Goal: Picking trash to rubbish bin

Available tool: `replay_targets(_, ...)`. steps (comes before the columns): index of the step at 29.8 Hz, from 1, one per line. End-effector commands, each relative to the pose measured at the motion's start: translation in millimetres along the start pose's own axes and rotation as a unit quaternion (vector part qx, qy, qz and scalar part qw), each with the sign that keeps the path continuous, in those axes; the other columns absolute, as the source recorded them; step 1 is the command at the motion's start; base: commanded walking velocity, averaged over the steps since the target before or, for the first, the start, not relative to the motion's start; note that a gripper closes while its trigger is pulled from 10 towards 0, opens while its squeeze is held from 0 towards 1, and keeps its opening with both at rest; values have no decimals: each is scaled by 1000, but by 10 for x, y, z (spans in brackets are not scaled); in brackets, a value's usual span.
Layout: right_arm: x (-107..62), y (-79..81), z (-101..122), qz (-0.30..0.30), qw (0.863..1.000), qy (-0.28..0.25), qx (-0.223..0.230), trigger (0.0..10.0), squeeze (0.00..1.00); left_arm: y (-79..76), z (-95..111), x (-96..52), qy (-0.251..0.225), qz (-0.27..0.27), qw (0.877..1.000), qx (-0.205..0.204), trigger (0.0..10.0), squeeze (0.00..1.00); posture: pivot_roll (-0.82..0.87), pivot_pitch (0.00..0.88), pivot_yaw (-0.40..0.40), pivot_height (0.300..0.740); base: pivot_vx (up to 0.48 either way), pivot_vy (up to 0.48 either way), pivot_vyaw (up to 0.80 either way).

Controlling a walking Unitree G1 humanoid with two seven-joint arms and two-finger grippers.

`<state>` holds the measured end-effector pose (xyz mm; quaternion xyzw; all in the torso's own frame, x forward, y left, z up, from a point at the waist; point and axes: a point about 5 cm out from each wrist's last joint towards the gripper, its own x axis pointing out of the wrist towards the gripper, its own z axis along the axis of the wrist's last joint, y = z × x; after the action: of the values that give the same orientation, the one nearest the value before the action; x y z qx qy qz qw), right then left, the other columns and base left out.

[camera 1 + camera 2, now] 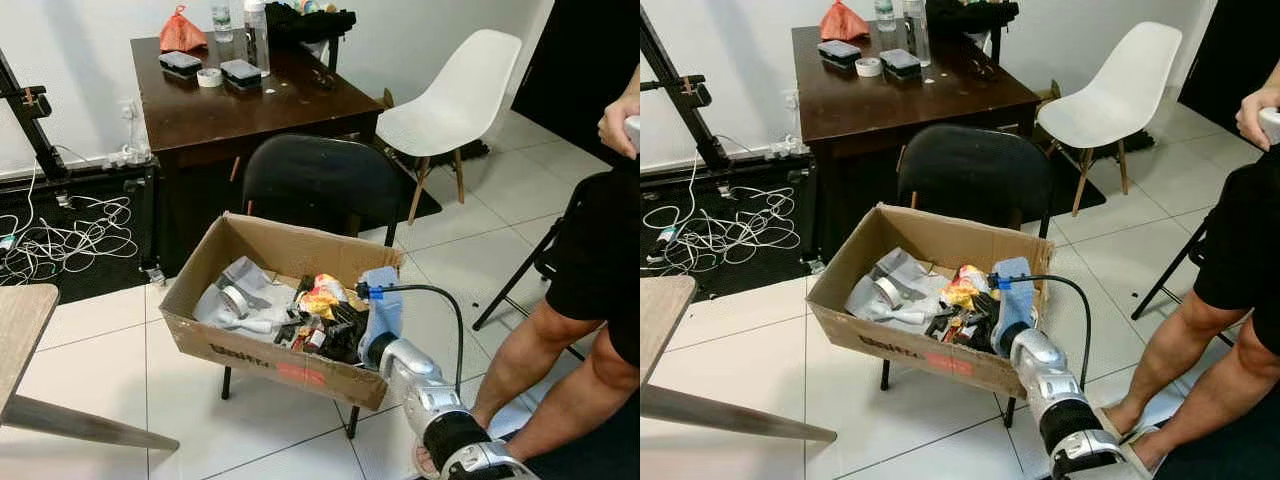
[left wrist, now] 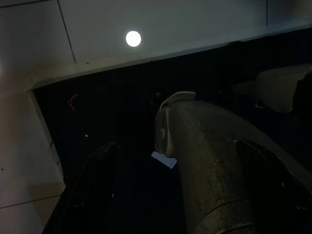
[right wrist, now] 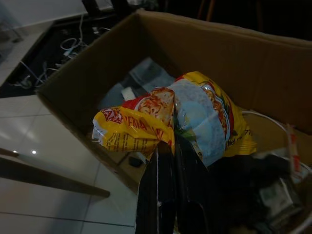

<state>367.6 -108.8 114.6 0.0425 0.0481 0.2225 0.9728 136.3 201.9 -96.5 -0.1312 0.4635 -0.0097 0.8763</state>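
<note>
A cardboard box (image 1: pixel 205 345) holding several pieces of trash rests on the seat of a black chair (image 1: pixel 320 180). My right arm reaches into the box from its near right corner. The right gripper (image 3: pixel 168 142) is shut on a crumpled yellow snack wrapper (image 3: pixel 146 122), held just above the other trash inside the box. The same wrapper (image 1: pixel 325 293) shows in the head view among grey plastic and dark packets. In the dark left wrist view, my left gripper (image 2: pixel 170 161) hangs idle by my side over a dark mat beside the floor tiles, its fingers (image 2: pixel 95 165) spread apart.
A person stands close at the right, legs (image 1: pixel 570 340) next to my right arm. A dark wooden desk (image 1: pixel 250 110) with bottles stands behind the chair, a white chair (image 1: pixel 450 100) beside it. Cables (image 1: pixel 60 235) lie at the left. A wooden table corner (image 1: pixel 15 330) juts in.
</note>
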Motion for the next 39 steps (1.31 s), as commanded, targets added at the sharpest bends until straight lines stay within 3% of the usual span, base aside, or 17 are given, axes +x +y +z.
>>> replay_targets(1,-11,-19,-39,-8,1000,4,-2,10000,0,46,-158,-51,28,5,1000,-2,10000,0,-105,230,41,740,0,0,0)
replay_targets(3,-16,-35,-39,-12,1000,4,-1,10000,0,44,-156,-50,28,4,1000,-2,10000,0,-106,229,41,740,0,0,0)
replay_targets(5,-25,-67,-40,-21,1000,4,-1,10000,75,39,-151,-47,28,3,1000,-1,10000,0,-107,230,41,740,0,0,0)
replay_targets(6,-29,-77,-41,-24,1000,4,-2,10000,176,35,-148,-45,27,2,1000,-1,10000,0,-106,230,40,740,0,0,0)
replay_targets(7,-32,-88,-43,-30,1000,4,-3,10000,424,32,-146,-43,27,2,1000,-1,10000,0,-106,230,40,740,0,0,0)
replay_targets(8,-32,-88,-43,-30,1000,4,-3,10000,424,32,-146,-43,27,2,1000,-1,10000,0,-106,230,40,740,0,0,0)
replay_targets(9,-34,-96,-45,-32,999,4,-3,10000,1000,28,-144,-41,27,1,1000,-1,10000,0,-106,229,38,740,0,0,0)
replay_targets(19,-42,-182,22,-63,997,-8,-33,10000,1000,25,-141,-39,26,2,1000,-3,10000,0,-104,229,36,740,0,0,0)
replay_targets(23,-21,-143,96,-44,998,-29,-28,10000,1000,27,-137,-38,26,3,1000,-3,10000,0,-104,222,34,740,0,0,0)
replay_targets(24,-2,-73,139,-13,999,-45,-11,10000,0,28,-136,-38,26,3,1000,-2,10000,0,-104,222,34,740,0,0,0)
replay_targets(26,10,-13,170,15,998,-56,4,10000,0,28,-133,-37,26,3,1000,-3,10000,0,-104,218,33,740,0,0,0)
replay_targets(27,13,193,231,108,990,-79,38,10000,0,25,-126,-33,26,4,1000,-3,10000,0,-104,214,31,740,0,0,0)
replay_targets(29,-7,300,247,158,983,-88,43,10000,0,22,-121,-30,26,4,1000,-3,10000,0,-108,211,30,740,0,0,0)
replay_targets(34,-48,457,79,212,976,-55,5,10000,0,13,-113,-23,27,4,1000,-2,10000,0,-106,203,25,740,0,0,0)
replay_targets(39,-67,472,-44,215,976,-29,-7,10000,0,3,-106,-18,25,3,1000,-3,10000,0,-102,204,25,740,0,0,153)
